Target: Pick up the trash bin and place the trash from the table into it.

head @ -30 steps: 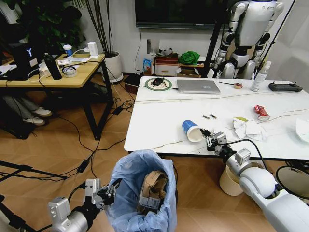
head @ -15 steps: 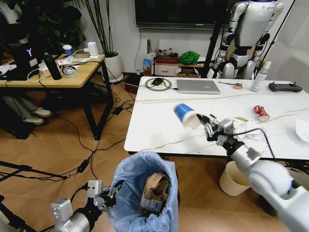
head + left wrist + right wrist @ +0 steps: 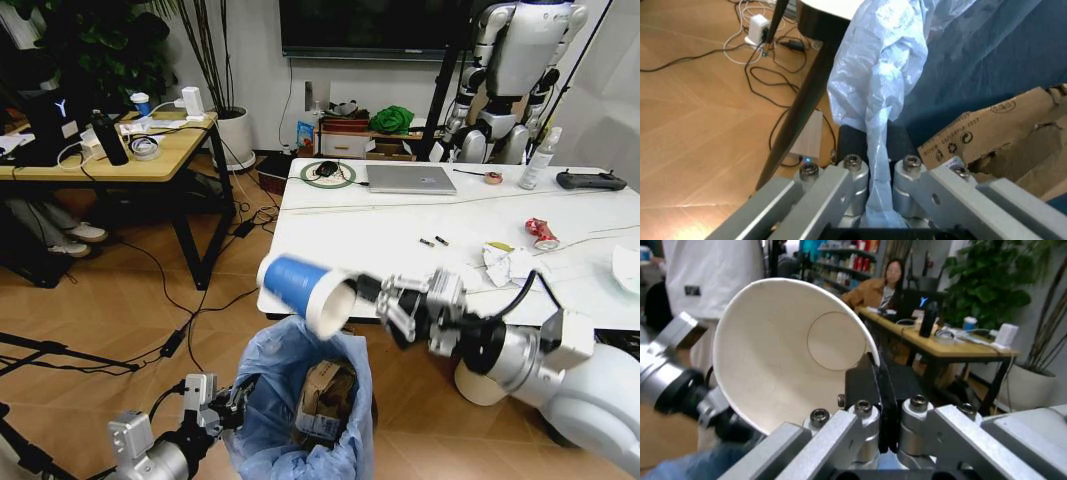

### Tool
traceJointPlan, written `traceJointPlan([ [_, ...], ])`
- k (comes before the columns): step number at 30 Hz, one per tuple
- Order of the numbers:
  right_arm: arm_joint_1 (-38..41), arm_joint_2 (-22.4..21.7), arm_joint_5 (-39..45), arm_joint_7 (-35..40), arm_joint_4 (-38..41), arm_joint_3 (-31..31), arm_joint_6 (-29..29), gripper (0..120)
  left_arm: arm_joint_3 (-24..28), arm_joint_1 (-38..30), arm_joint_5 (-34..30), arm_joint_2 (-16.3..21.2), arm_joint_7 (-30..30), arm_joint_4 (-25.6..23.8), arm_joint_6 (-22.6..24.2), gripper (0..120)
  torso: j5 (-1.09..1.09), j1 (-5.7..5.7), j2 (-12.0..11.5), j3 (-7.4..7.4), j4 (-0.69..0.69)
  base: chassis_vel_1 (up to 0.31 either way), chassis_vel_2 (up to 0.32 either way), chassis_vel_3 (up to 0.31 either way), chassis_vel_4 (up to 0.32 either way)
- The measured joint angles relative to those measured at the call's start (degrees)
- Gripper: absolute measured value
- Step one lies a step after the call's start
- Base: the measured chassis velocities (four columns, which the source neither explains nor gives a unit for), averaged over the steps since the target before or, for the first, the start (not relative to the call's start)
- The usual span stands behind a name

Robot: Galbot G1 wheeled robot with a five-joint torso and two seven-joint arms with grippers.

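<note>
The right arm is reaching leftward across the front of the robot, low and nearly level, with the right gripper pinching the rim of the blue-white paper cup. In the right wrist view the gripper's fingers are closing on the cup's wall, one pad inside the white interior and the other outside. The cup is lying on its side in the air, blue base pointing away from the gripper, and is hanging just above the open mouth of the trash bin, past the near edge of the table.

The left arm is sitting low at the bottom left, and the left gripper is clamping the bin's rim. In the left wrist view its fingers are squeezing a bunched fold of the light-blue plastic bag.

The bin is holding folded brown cardboard, which is leaning against the bag's inner wall.

On the table, well to the right of the cup, crumpled white tissues and a red crushed wrapper are lying apart from each other.
</note>
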Motion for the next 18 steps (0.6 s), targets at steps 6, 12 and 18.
traceJointPlan([
  [6, -3.25, 0.56, -3.99, -4.43, -1.41, -0.88, 0.97, 0, -1.08, -0.40, -1.84, 0.32, -0.75, -0.36, 0.00, 0, 0.00, 0.00, 0.00, 0.00, 0.00, 0.000, 0.000, 0.000, 0.000],
  [12, -4.66, 1.16, -5.42, -7.13, -1.96, -0.93, 1.62, 0, -1.35, -0.65, -2.29, -0.08, -1.22, -0.53, 0.03, 0, -0.01, 0.00, 0.00, 0.00, 0.00, 0.000, 0.000, 0.000, 0.000],
  [18, -5.10, 1.87, -6.54, -8.49, -1.99, -0.71, 1.90, 0, -1.04, -0.36, -2.29, -0.63, -1.52, -0.86, 0.17, 0, -0.01, 0.00, 0.00, 0.00, 0.00, 0.000, 0.000, 0.000, 0.000],
])
